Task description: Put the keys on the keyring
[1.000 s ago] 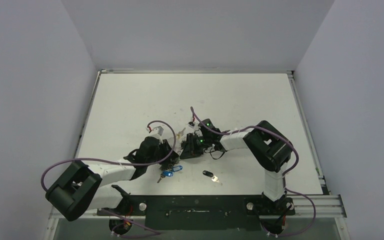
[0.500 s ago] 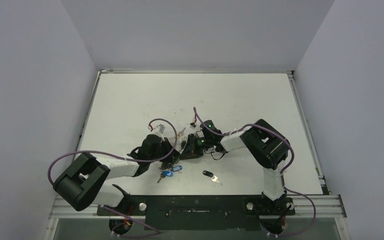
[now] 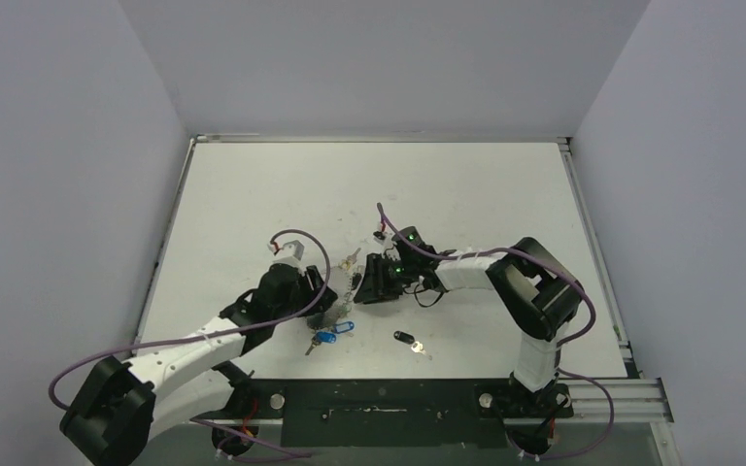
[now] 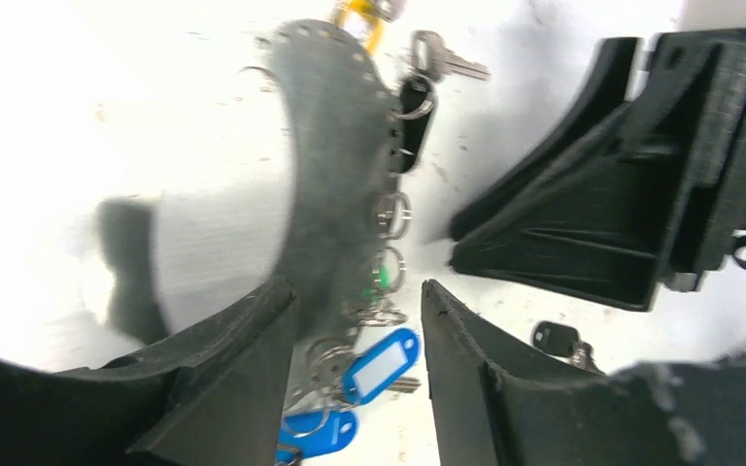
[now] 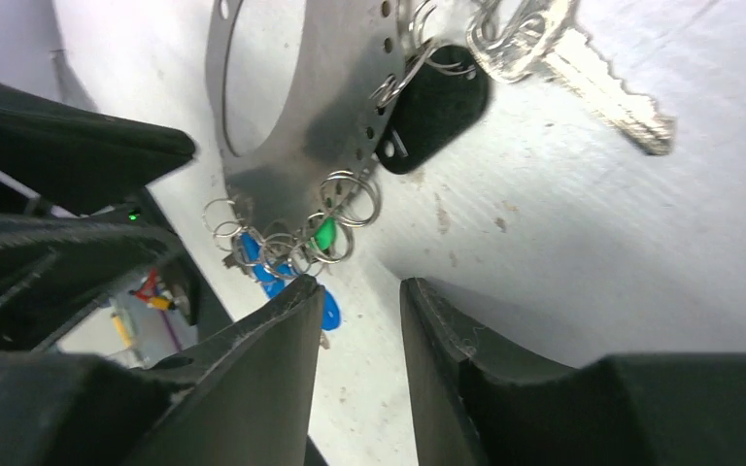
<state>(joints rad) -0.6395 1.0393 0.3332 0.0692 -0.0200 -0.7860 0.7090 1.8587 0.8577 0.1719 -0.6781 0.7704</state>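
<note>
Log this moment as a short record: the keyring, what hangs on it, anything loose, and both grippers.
keyring: flat perforated metal band, lying on the table
on or at its small rings: black tag, green tag, blue tags, silver key
loose item: dark key, apart from the band, nearer the arm bases
left gripper: open, over the band's end by the blue tags
right gripper: open, nothing between its fingers, beside the band

- My left gripper (image 4: 357,284) is black.
- The keyring (image 4: 335,146) is dull grey, dotted with small holes.
- Blue key tags (image 4: 379,361), black key tag (image 4: 414,105), green key tag (image 5: 323,234).
- White table (image 3: 253,194).
</note>
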